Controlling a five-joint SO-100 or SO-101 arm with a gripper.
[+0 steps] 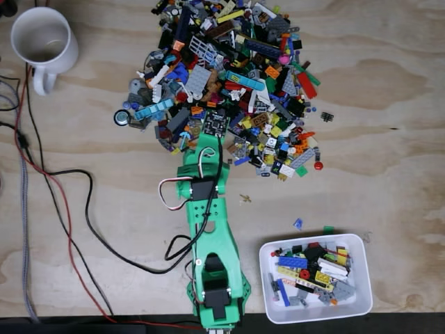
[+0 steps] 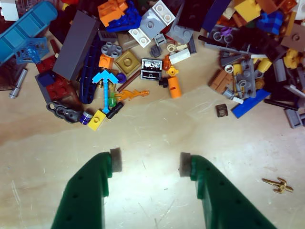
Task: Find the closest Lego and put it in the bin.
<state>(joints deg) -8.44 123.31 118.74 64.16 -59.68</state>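
**K:** Fingers (image 2: 116, 160) part open, nothing between the pads, bare plywood table (image 2: 152, 138) under the gripper (image 2: 150, 162).

**M:** Lego location?

**K:** Pile edge sits just ahead of the tips in the wrist view. Nearest pieces: yellow brick (image 2: 96, 119) ahead-left, orange cylinder piece (image 2: 174, 87) ahead-centre, small brown piece (image 2: 221, 110) ahead-right. Gold piece (image 2: 278, 184) lies alone, off to the right of the right finger.

**M:** Bin?

**K:** White bin (image 1: 271, 292) in the fixed view, well behind the fingers, beside the arm's base on the right, already holding mixed bricks. White mug (image 1: 42, 40) far upper left.
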